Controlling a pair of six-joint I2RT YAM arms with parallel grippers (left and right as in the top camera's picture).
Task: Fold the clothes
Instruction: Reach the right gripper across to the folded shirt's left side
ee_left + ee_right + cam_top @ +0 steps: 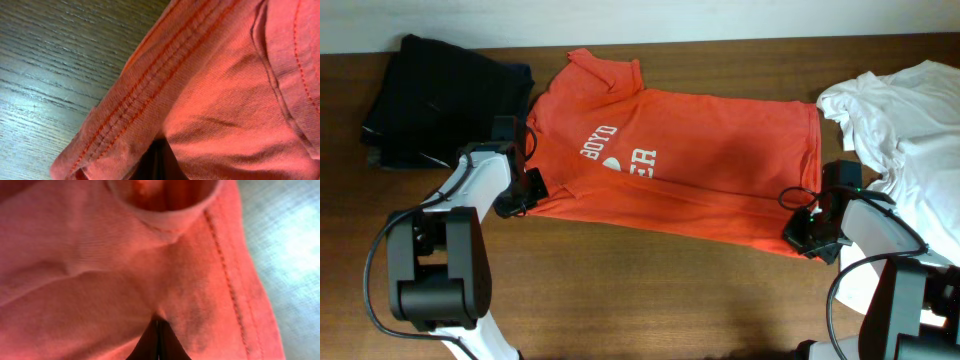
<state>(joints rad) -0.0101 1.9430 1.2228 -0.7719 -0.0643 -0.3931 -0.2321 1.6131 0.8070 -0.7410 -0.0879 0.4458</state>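
"Two pincers, and both look clamped tight," says the first. "The left pincer point(523, 192) has its jaws closed on the near edge of the orange-red shirt point(710, 160). Its wrist view shows the double-stitched hem point(135, 100) bunched right down into the dark fingers."

"And the right pincer point(807, 236)?" asks the second.

"Same story: the cloth draws into a crease that ends where the fingers meet, with no gap showing. It holds the near corner at the opposite end."

"Why those two spots?"

"Likely so the long near edge can be lifted as one and carried away from the robot onto the far half. The shirt lies spread across the middle of the desk point(640, 300), collar toward the far left, white lettering point(615, 150) facing up. By that reading, a lengthwise fold is already partly made."

"Anything in the way?"

"A white shirt point(910, 100) is heaped at the right, touching the orange one's far right corner and lying just beside the right arm. A black garment point(440, 95) sits at the far left, just beside the sleeve; whether they touch cannot be told. Neither covers the landing area, though the white heap could snag the right arm's swing."
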